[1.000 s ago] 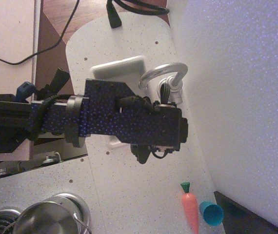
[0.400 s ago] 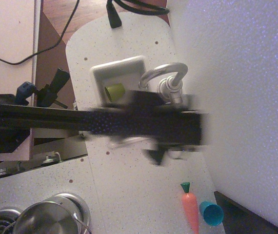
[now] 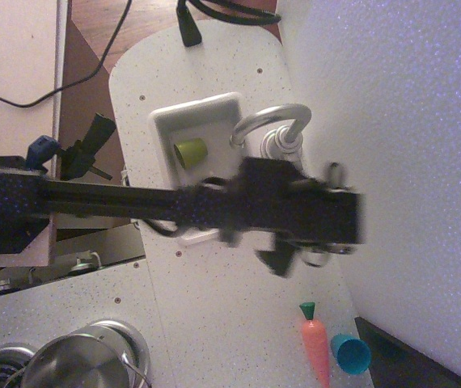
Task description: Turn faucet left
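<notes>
My arm stretches in from the left edge across the white speckled desk (image 3: 214,307), dark and blurred along its whole length. My gripper (image 3: 283,260) sits at the far end, near the white back wall, smeared with motion; I cannot tell whether my jaws are spread or pressed together, and nothing shows between them.

The faucet (image 3: 269,121) is just beyond my wrist: a shiny silver arch rising from a ribbed chrome base, its spout curving over toward the sink (image 3: 194,113). The base lies right beside the dark block of my wrist; I cannot tell whether they touch.

Inside the white sink sits a yellow-green cup (image 3: 190,151), on its side by the look of it.

Near the bottom, an orange toy carrot (image 3: 315,343) with a green top lies beside a teal cup (image 3: 349,353). At bottom left, a steel pot (image 3: 81,364) stands on a burner.
</notes>
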Robot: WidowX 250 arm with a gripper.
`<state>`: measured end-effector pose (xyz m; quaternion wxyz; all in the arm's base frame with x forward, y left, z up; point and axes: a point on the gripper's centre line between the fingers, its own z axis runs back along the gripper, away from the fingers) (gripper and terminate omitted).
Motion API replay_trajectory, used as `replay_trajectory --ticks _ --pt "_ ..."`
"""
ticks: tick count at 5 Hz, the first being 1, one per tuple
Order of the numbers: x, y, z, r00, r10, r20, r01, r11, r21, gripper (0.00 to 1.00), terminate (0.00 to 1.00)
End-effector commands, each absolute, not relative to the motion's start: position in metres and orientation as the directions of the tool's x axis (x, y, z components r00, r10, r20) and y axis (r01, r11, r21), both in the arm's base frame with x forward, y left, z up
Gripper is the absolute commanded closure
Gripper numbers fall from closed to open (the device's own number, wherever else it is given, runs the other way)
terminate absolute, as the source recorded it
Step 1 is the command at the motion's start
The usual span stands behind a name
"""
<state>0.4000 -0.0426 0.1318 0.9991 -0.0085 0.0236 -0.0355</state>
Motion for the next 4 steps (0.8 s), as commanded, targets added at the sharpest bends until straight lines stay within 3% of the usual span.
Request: replay_trajectory --ticks 1,2,3,4 --pt "0.383 0.025 0.212 0.977 0.160 0.138 -0.162 0.987 0.001 0.00 0.00" --pt "0.395 0.061 0.211 0.951 0.281 0.130 -0.283 0.959 -0.005 0.00 0.00" --pt "0.404 0.070 0.211 0.952 0.290 0.095 -0.298 0.951 0.083 0.00 0.00" --pt "0.401 0.073 0.217 0.942 0.316 0.111 -0.325 0.943 0.072 0.00 0.00"
